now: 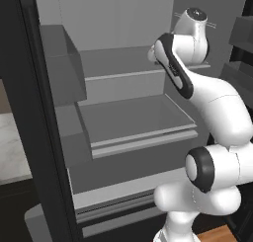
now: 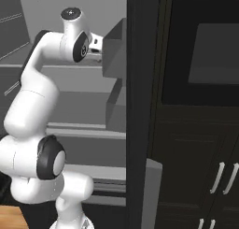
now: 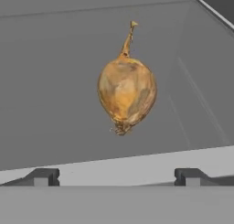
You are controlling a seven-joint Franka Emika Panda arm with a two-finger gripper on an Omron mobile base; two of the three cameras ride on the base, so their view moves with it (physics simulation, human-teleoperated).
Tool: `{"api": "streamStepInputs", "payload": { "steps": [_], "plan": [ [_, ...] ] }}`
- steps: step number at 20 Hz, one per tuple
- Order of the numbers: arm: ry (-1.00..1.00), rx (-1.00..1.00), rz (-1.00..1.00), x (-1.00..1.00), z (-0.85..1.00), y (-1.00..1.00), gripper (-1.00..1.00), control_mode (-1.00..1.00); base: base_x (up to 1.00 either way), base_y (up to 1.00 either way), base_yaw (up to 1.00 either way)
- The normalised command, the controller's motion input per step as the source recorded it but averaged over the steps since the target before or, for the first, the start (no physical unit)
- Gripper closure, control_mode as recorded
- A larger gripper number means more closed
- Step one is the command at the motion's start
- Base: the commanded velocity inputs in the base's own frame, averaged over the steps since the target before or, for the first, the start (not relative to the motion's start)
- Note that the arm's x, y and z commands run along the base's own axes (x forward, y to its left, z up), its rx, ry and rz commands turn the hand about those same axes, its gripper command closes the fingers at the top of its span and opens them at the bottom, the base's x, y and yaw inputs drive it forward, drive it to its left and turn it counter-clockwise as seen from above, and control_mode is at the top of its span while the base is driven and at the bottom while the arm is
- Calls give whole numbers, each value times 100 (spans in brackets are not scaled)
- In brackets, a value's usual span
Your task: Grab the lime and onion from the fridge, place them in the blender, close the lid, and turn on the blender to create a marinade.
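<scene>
Onion [image 3: 126, 91] lying on grey fridge [image 1: 133, 122] shelf, fingers [image 3: 43, 177] apart.

Onion [image 3: 126, 91] lying on fridge [image 1: 44, 137] shelf [image 3: 55, 104], stem toward back; end effector [image 3: 117, 176] before it, apart.

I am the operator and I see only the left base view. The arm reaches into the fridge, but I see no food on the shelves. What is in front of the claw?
Observer: In the hand view, the onion lies on a grey fridge shelf, straight ahead of the claw.
Operator: Is the claw holding it?
Observer: No. The fingertips stand wide open, with the onion beyond them and apart from both.
Operator: How does the onion lie?
Observer: Its thin stem points to the top of the hand view, its root end toward the claw.
</scene>
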Motion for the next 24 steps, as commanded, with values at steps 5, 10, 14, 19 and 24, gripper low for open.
{"api": "streamStepInputs", "payload": {
  "steps": [5, 10, 14, 19, 24],
  "plan": [
    [3, -3, 0, 69, -11, -3, -100, -100, 0, 0, 0],
    [1, -3, 0, 60, -18, -5, -100, -100, 0, 0, 0],
    [2, -3, 0, 41, -21, -6, -100, -100, 0, 0, 0],
    [1, -5, 0, 1, -44, 0, 100, -100, 0, 0, 0],
    [0, -2, 0, -6, -49, 0, 100, -100, 0, 0, 0]
  ]
}}
